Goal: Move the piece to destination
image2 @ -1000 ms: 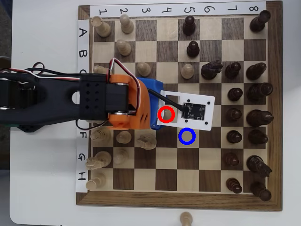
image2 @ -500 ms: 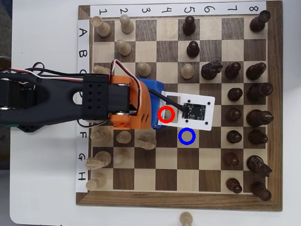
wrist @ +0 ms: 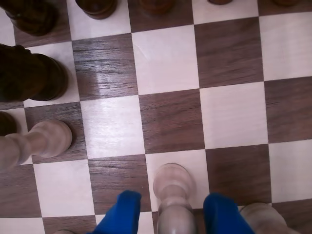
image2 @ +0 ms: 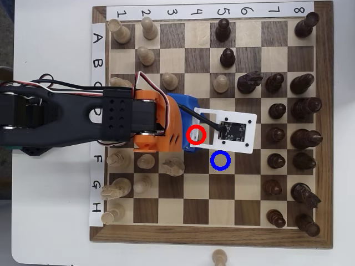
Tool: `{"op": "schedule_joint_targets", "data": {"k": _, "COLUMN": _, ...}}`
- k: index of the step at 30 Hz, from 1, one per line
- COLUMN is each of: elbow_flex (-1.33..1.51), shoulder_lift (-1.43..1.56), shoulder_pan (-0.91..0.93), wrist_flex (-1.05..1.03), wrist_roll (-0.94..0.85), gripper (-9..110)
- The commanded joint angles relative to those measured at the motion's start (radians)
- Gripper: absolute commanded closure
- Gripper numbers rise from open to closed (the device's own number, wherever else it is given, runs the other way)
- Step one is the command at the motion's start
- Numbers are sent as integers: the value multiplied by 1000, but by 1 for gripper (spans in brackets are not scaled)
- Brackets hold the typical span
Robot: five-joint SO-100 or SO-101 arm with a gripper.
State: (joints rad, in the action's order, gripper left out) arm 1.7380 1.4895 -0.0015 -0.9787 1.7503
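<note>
Between the two blue fingers [wrist: 127, 210] stood the small pale cream wooden pawn [wrist: 174, 184], flanked but not visibly clamped; the fingers were parted. It remained on the red-ringed square, so the diagonally adjacent blue-ringed light square [image2: 221, 160] still lay empty: grasp, lift and placing remained.

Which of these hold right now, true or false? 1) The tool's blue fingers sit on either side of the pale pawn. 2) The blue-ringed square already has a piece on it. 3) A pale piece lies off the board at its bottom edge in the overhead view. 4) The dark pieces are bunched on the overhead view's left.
1) True: in the wrist view the tool straddles the pale pawn.
2) False: the blue-ringed square is bare.
3) True: a pale piece sits on the table below the board.
4) False: the dark pieces crowd the right side.
</note>
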Motion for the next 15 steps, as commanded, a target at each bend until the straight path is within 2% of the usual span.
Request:
{"op": "schedule_joint_targets", "data": {"k": 1, "elbow_flex": 0, "shoulder_lift": 8, "shoulder_pan": 15, "wrist_flex": 74, "wrist_roll": 86, "gripper": 82}}
{"op": "schedule_joint_targets", "data": {"k": 15, "elbow_flex": 26, "shoulder_lift": 0, "shoulder_pan": 35, "wrist_flex": 109, "wrist_roll": 49, "gripper": 83}}
